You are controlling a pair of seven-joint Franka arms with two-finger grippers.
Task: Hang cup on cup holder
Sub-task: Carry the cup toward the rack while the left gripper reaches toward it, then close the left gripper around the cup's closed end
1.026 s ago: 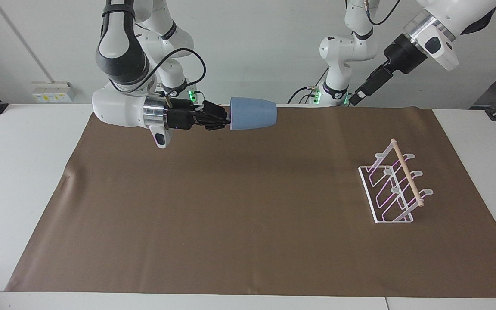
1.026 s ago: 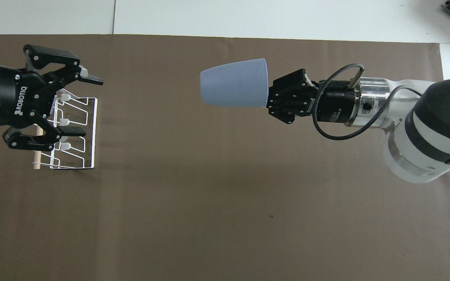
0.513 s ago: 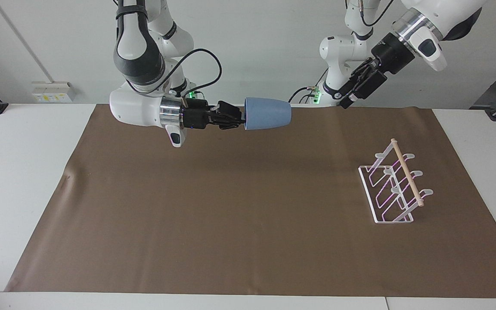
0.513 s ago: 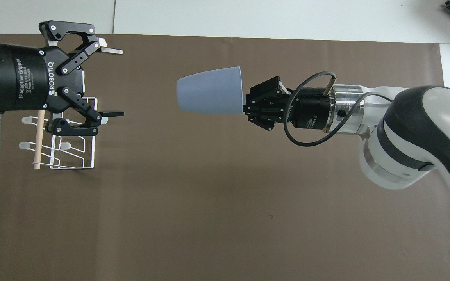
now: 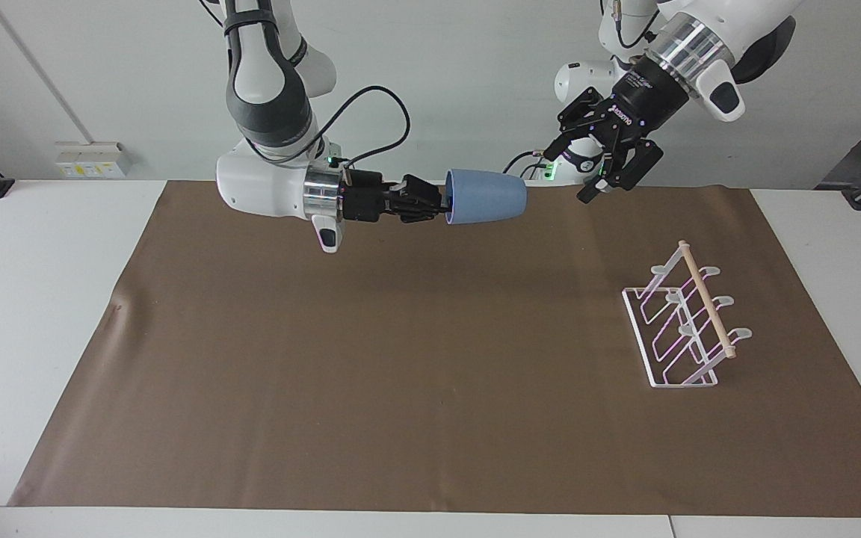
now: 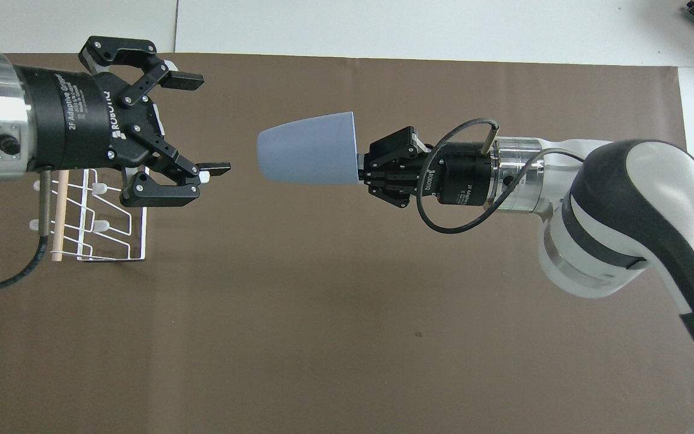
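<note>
Facing view: the right gripper (image 5: 442,207) is clamped on the rim of the cup (image 5: 486,196), held in the air over the brown mat (image 5: 371,388). The cup's long axis lies level, base pointing to 3 o'clock. From the cup, the left gripper (image 5: 601,173) hangs at about 2 o'clock, fingers spread wide and empty. The cup holder (image 5: 683,325) stands on the mat at 4 o'clock from the cup, toward the left arm's end.

Overhead view: the cup (image 6: 308,156) points its base to 9 o'clock, straight at the left gripper (image 6: 201,126), with a clear gap between them. The left gripper covers part of the cup holder (image 6: 112,232); a handover seems likely.
</note>
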